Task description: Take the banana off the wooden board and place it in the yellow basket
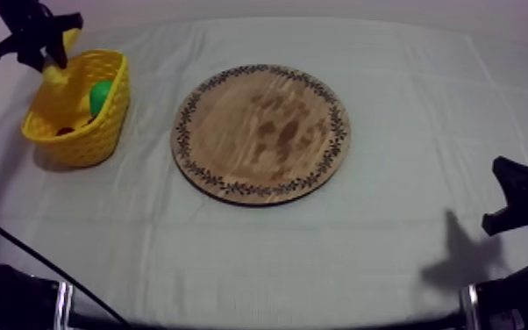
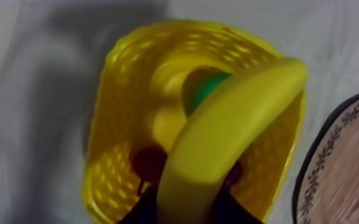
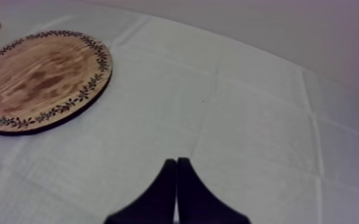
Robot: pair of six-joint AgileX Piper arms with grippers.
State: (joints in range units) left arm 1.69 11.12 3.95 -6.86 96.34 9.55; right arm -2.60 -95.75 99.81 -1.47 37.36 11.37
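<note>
**Banana held over the yellow basket**

The left gripper [image 1: 46,54] hangs above the yellow basket [image 1: 83,140] and its fingers are clamped on the banana [image 1: 55,77]. The banana points down into the basket mouth, and I cannot tell if it touches anything inside. Under it lie a green toy fruit [image 2: 209,86] and a small red fruit [image 2: 149,164]. The basket stands at about nine o'clock from the round wooden board [image 1: 261,133], just beside it. The right gripper [image 1: 517,197] is low at about four o'clock from the board, over the table [image 1: 390,254], with its fingers together on nothing.
</note>
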